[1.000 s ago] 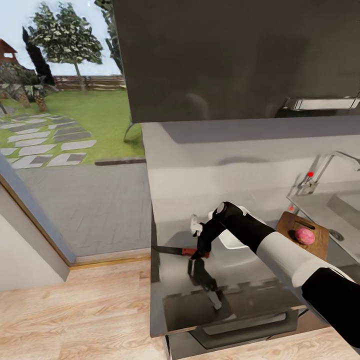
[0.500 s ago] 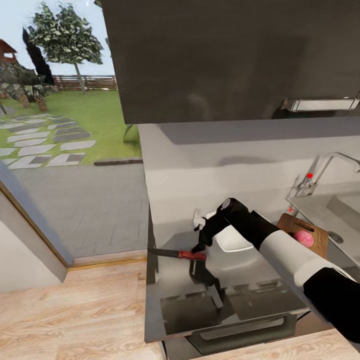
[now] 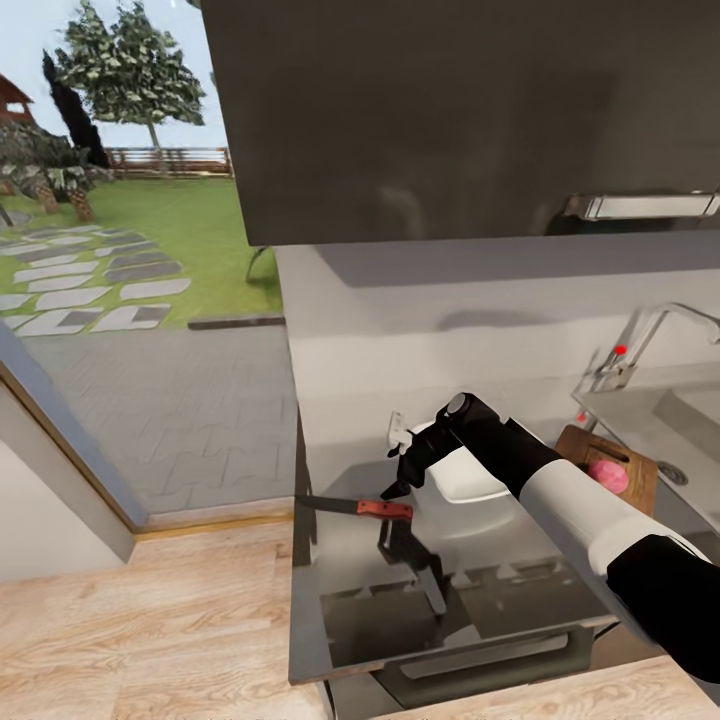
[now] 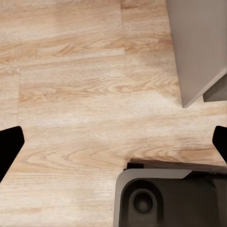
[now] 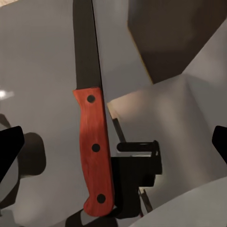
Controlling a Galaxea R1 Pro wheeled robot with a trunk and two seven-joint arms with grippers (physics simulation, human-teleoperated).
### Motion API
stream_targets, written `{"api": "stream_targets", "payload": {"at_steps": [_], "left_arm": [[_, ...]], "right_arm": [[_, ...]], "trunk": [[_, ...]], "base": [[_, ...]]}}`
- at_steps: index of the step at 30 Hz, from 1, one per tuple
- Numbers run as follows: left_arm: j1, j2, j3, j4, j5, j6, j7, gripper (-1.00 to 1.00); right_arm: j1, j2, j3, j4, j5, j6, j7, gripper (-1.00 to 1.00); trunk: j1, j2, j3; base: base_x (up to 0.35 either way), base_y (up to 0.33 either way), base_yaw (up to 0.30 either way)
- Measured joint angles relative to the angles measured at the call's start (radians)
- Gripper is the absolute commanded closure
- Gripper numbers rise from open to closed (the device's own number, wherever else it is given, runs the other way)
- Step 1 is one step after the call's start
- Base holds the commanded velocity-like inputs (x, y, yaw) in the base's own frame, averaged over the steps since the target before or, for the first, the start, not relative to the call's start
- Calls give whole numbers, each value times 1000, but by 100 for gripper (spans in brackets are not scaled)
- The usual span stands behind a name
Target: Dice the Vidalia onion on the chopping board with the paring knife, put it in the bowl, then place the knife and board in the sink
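The paring knife (image 3: 358,507) lies flat on the grey countertop (image 3: 340,560) near its left end, red handle (image 5: 94,156) toward the bowl and dark blade (image 5: 85,42) pointing left. My right gripper (image 3: 396,470) hovers open just above the handle, and its fingertips (image 5: 9,146) stand wide apart on either side of the knife. The white bowl (image 3: 468,482) sits behind my right forearm. Further right, the pink Vidalia onion (image 3: 608,476) rests on the brown chopping board (image 3: 632,488) beside the sink (image 3: 690,415). My left gripper (image 4: 113,142) hangs open over the wood floor.
A dark wall cabinet (image 3: 450,110) hangs low over the worktop. The chrome tap (image 3: 640,345) with its red-tipped lever stands behind the board. The countertop ends just left of the blade, with wood floor (image 3: 140,620) and a glass wall beyond. My base (image 4: 165,198) is below the left gripper.
My right gripper has lifted a little off the knife's handle. The knife stays lying on the counter. The head camera shifted slightly.
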Motion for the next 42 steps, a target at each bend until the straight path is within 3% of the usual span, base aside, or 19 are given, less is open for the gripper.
{"api": "stream_targets", "payload": {"at_steps": [42], "left_arm": [[0,0,-2,0,0,0,0,-100]], "right_arm": [[0,5,1,1,0,0,-1,-100]], "trunk": [[0,0,-58]], "base": [[0,0,0]]}}
